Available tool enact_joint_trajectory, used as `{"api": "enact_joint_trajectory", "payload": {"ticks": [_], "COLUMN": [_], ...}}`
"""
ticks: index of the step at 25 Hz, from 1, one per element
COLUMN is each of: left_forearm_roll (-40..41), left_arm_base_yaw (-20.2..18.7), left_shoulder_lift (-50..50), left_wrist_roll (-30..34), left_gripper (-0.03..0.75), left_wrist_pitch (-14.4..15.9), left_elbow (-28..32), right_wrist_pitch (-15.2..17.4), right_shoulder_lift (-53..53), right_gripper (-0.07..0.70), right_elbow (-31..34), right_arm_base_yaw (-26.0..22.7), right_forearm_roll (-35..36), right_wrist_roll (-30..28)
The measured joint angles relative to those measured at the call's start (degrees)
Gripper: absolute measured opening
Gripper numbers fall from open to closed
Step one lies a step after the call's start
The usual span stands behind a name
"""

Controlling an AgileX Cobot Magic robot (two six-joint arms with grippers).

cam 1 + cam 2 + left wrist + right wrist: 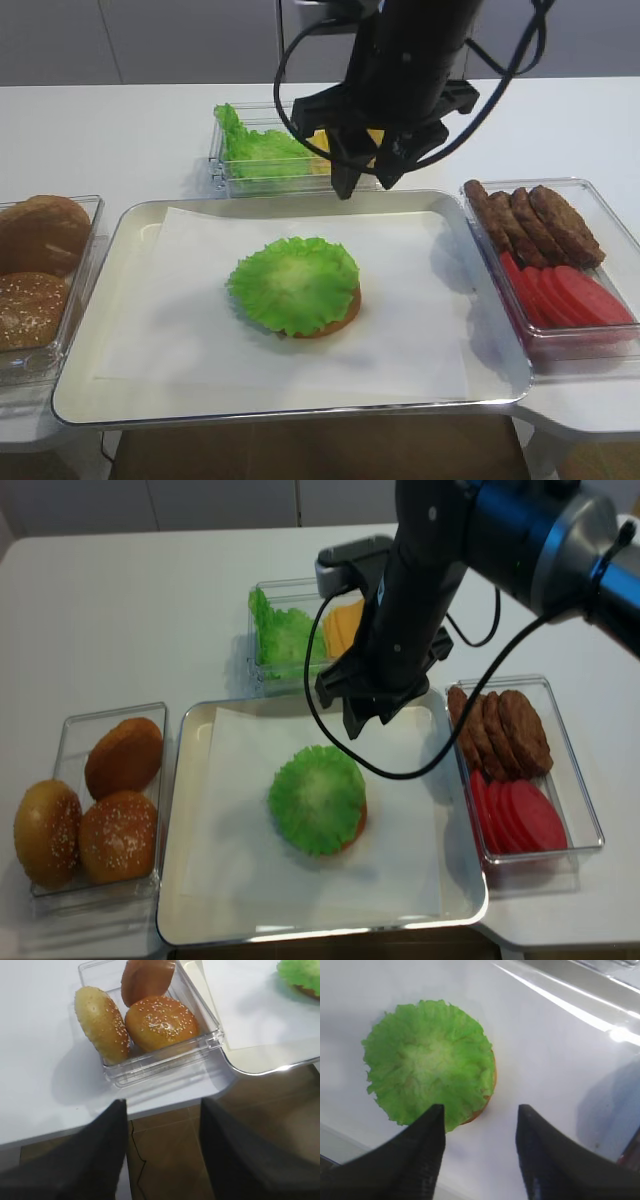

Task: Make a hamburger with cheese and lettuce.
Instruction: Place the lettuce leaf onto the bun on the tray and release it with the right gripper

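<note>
The hamburger bun half (338, 318) lies on the paper in the middle of the tray, its cut face covered by a green ruffled lettuce leaf (294, 281). Only its brown rim shows in the right wrist view (476, 1115) under the lettuce (427, 1067). My right gripper (363, 186) hangs open and empty above the tray's far edge, behind the bun; it also shows in the right wrist view (480, 1107). Yellow cheese slices (346, 626) stand in the far box beside spare lettuce (279, 632). My left gripper (162, 1102) is open and empty off the table's front left edge.
A clear box (85, 300) of seeded bun tops (160, 1022) sits left of the tray (130, 225). A clear box at the right holds meat patties (535, 222) and tomato slices (575, 297). The right arm and its cables rise over the far box.
</note>
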Motion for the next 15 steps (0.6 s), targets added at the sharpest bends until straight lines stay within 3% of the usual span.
{"api": "enact_joint_trajectory", "payload": {"ticks": [5, 15], "left_forearm_roll": [0.00, 0.00], "left_arm_base_yaw": [0.00, 0.00], "left_shoulder_lift": [0.00, 0.00], "left_wrist_roll": [0.00, 0.00], "left_gripper": [0.352, 0.352], "left_wrist_pitch": [0.00, 0.00], "left_elbow": [0.00, 0.00], "right_wrist_pitch": [0.04, 0.69], "right_shoulder_lift": [-4.67, -17.67], "right_gripper": [0.369, 0.369], "right_elbow": [0.44, 8.73], "right_arm_base_yaw": [0.00, 0.00], "right_forearm_roll": [-2.93, -6.08], "right_wrist_roll": [0.36, 0.89]}}
